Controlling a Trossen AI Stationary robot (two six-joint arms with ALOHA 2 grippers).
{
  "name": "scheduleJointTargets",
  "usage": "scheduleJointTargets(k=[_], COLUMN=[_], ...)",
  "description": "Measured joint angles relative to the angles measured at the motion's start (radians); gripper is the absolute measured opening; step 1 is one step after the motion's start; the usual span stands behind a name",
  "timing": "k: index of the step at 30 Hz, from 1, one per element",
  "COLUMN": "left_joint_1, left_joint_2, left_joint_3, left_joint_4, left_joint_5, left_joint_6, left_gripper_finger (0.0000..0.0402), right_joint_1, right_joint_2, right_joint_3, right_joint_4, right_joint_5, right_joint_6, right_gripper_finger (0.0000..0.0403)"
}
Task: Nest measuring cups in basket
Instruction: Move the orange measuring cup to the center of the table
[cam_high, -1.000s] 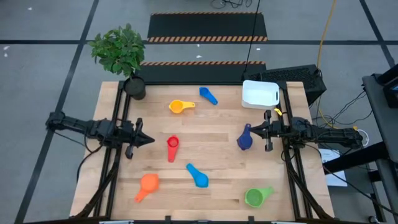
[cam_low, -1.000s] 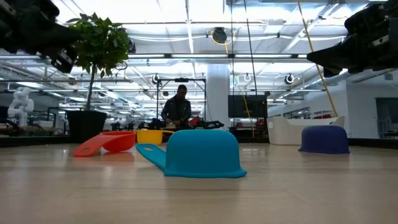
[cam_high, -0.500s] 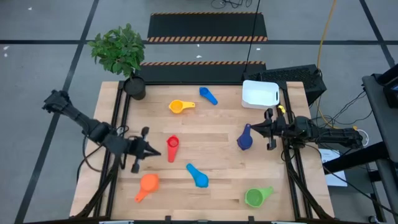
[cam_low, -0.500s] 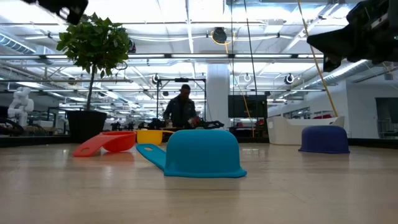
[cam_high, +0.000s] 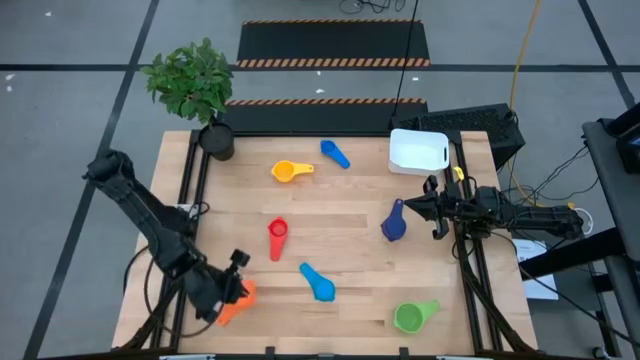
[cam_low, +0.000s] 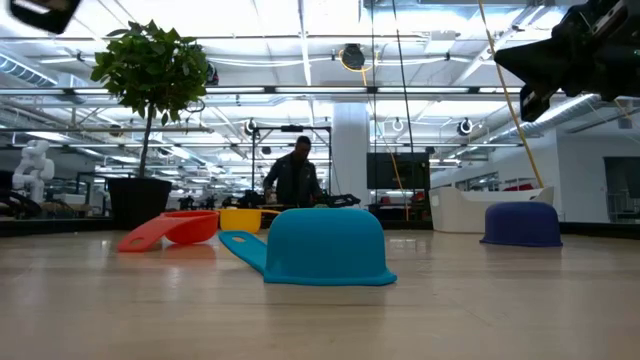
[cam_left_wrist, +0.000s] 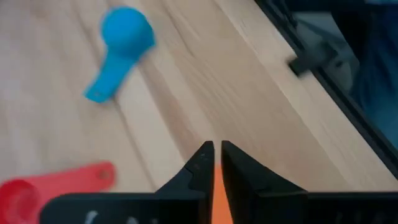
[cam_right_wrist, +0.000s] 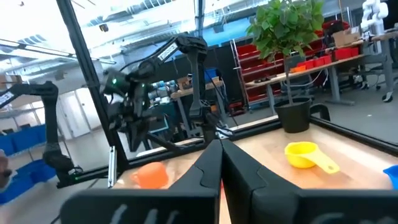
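Several measuring cups lie scattered on the wooden table: yellow (cam_high: 287, 171), mid blue (cam_high: 335, 153), red (cam_high: 277, 238), light blue (cam_high: 318, 282), orange (cam_high: 238, 296), green (cam_high: 413, 316) and navy (cam_high: 393, 222). The light blue (cam_low: 325, 245) and navy (cam_low: 522, 225) ones rest mouth down. The white basket (cam_high: 418, 150) stands at the far right. My left gripper (cam_high: 240, 268) hangs slightly open and tipped downward above the orange cup, near the left front corner; its wrist view (cam_left_wrist: 215, 148) looks toward the light blue (cam_left_wrist: 121, 37) and red (cam_left_wrist: 37, 190) cups. My right gripper (cam_high: 408, 208) waits shut and level beside the navy cup.
A potted plant (cam_high: 217, 140) stands at the far left corner. Dark frame rails run along both side edges (cam_high: 190, 190). A dark box (cam_high: 480, 125) sits behind the basket. A person (cam_low: 295, 180) stands in the room beyond the table. Bare wood lies mid-table.
My left arm has swung from the middle of the table's left edge toward the near edge, out over the orange cup, and its gripper has tipped from level to pointing downward. My right gripper has rolled a little in place. No cup has moved.
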Motion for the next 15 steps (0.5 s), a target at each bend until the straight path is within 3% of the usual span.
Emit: scheduleJointTargets(k=[9, 15], left_joint_1=[-0.11, -0.167], left_joint_2=[0.135, 0.23], left_joint_3=[0.001, 0.017], left_joint_4=[-0.039, -0.058], left_joint_5=[0.036, 0.082], left_joint_6=[-0.174, -0.238], left_gripper_finger=[0.0121, 0.0146], right_joint_1=[0.0, 0.0], right_joint_2=[0.0, 0.0], right_joint_3=[0.0, 0.0], right_joint_4=[-0.007, -0.008], right_joint_5=[-0.002, -0.003], right_joint_6=[0.125, 0.168], right_gripper_finger=[0.0, 0.0])
